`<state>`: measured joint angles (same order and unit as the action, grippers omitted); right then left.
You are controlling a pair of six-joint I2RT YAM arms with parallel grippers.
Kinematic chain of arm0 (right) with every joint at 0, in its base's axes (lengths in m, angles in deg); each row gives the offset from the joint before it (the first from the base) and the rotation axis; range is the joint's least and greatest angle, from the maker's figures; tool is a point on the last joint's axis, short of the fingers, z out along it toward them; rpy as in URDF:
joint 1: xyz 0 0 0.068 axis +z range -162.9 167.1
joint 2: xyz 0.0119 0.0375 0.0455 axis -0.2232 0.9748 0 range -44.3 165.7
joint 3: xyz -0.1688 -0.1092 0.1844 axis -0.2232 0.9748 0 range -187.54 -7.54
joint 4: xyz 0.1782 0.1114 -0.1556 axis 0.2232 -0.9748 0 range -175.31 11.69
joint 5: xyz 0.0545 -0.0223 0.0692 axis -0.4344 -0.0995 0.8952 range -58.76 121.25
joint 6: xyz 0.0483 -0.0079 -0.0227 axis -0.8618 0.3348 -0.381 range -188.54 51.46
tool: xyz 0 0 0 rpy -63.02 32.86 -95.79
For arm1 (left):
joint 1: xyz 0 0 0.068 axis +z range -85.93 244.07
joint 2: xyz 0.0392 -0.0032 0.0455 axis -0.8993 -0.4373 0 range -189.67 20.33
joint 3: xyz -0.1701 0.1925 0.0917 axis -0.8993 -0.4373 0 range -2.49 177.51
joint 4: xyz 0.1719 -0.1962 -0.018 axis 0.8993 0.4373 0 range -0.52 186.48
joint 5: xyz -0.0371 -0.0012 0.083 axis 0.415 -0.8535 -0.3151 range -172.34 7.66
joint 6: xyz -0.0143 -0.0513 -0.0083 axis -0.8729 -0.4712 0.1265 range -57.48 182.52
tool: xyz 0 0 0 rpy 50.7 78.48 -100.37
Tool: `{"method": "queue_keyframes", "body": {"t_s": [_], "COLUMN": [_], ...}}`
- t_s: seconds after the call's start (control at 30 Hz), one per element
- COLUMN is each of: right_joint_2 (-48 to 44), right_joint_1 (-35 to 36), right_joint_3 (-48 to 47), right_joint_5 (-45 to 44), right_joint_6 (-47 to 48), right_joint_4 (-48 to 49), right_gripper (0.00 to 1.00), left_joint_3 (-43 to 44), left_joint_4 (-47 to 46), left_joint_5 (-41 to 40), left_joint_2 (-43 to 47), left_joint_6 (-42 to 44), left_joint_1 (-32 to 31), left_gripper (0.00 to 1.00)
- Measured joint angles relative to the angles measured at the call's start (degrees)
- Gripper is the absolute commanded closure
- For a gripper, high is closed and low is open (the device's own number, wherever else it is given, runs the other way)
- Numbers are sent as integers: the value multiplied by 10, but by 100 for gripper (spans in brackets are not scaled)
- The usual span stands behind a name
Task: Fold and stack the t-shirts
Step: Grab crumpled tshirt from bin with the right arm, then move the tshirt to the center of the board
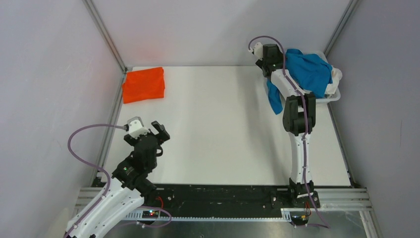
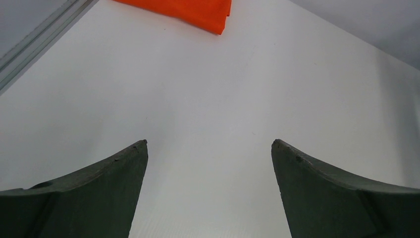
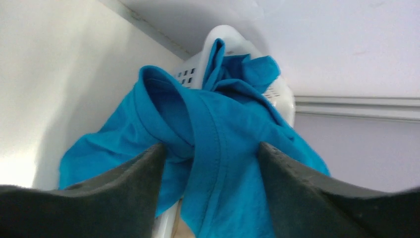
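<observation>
Top external view, item one: we list a white flat table (image 1: 223,129) inside grey walls. Item two: a bright orange cloth t-shirt (image 1: 143,85), folded to a rough rectangle, lies flat at the far left corner of the table. Item three: a white plastic lattice basket (image 1: 337,94) sits at the far right edge. Item four: a bright blue cloth t-shirt (image 1: 309,69) is heaped crumpled over the basket, with one part hanging over the basket's near left rim towards the table. Item five: the left gripper (image 1: 148,126) hovers over the near left part of the table, well apart from both shirts. In the left wrist view we record its two dark fingers spread wide above bare table surface (image 2: 223,89), nothing between them, with a corner of the orange t-shirt (image 2: 188,10) at the top edge, far beyond the fingertips. Item six: the right arm reaches to the far right, its wrist at the basket. In the right wrist view we record the right gripper (image 3: 210,146) with a thick twisted bunch of the blue t-shirt (image 3: 208,109) filling the gap between its dark fingers and touching both; the jaws are closing on this bunch. The cloth trails from the fingers back to the basket (image 3: 233,37) behind.
</observation>
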<state>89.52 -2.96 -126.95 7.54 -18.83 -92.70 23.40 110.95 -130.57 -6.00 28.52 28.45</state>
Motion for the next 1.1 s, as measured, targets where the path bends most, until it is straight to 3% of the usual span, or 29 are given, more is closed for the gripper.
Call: {"method": "queue_keyframes", "body": {"t_s": [0.1, 0.27, 0.33, 0.53, 0.7, 0.8, 0.97, 1.1], "right_joint_2": [23, 41, 41, -2, -114, -217, -378, -440], "right_joint_1": [4, 10, 10, 5, -30, -84, -240, -282], "right_joint_3": [-20, -37, -44, -54, -56, -55, -40, -57], "right_joint_5": [-50, -104, -111, -126, -110, -37, 123, 181], "right_joint_6": [40, 73, 59, -38, -178, -315, -563, -653], "right_joint_4": [25, 71, 77, 96, 76, 50, 67, 93], "right_gripper": [62, 86, 99, 100, 100, 100, 100, 100], "left_joint_3": [0, 0, 0, 0, 0, 0, 0, 0], "left_joint_4": [0, 0, 0, 0, 0, 0, 0, 0], "left_joint_5": [-3, -10, -10, -10, -6, -2, 16, 28], "left_joint_2": [-9, -12, -11, 3, 18, 24, 37, 47], "left_joint_6": [0, 0, 0, 0, 0, 0, 0, 0], "left_joint_1": [0, 0, 0, 0, 0, 0, 0, 0], "left_gripper": [2, 2, 2, 2, 2, 2, 2, 2]}}
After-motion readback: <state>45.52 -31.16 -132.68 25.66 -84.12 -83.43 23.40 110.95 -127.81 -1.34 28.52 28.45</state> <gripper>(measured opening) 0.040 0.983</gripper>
